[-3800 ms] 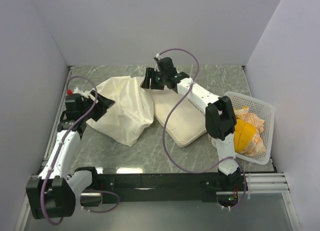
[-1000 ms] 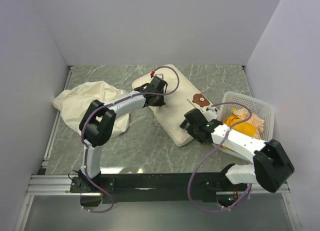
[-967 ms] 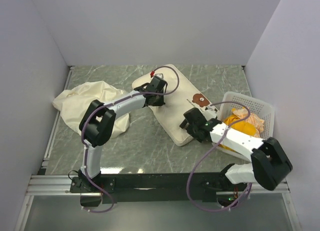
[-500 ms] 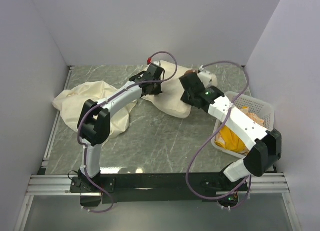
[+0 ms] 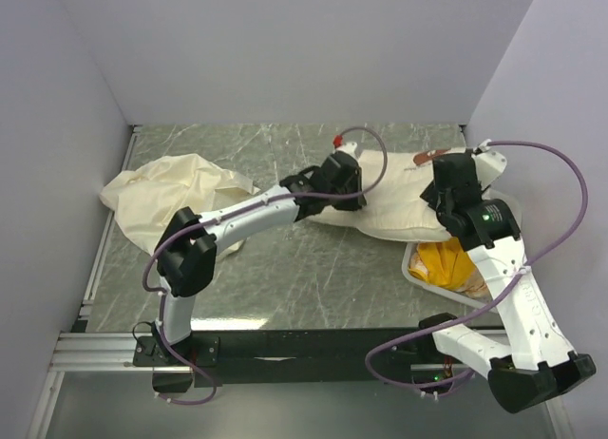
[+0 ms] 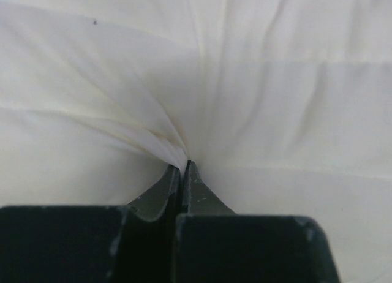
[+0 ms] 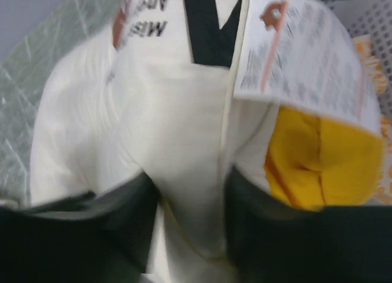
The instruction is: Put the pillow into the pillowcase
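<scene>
The left gripper (image 6: pixel 182 168) is pinching a fold of the pillow (image 5: pixel 394 197) tight at its left end, while the right gripper (image 7: pixel 191 197) is opening with the pillow's printed end between its fingers. The pillow is stretching between them toward the far-right corner of the bench (image 5: pixel 285 263), and the pillowcase (image 5: pixel 176 187) is lying crumpled near the far-left corner.

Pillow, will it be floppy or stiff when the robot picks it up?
Probably floppy: the pillow bends out of shape between the left end effector and the right end effector. Likely squashy too, since its cloth gathers into folds at the left pinch. Its puffy look suggests it is light for its size.
</scene>
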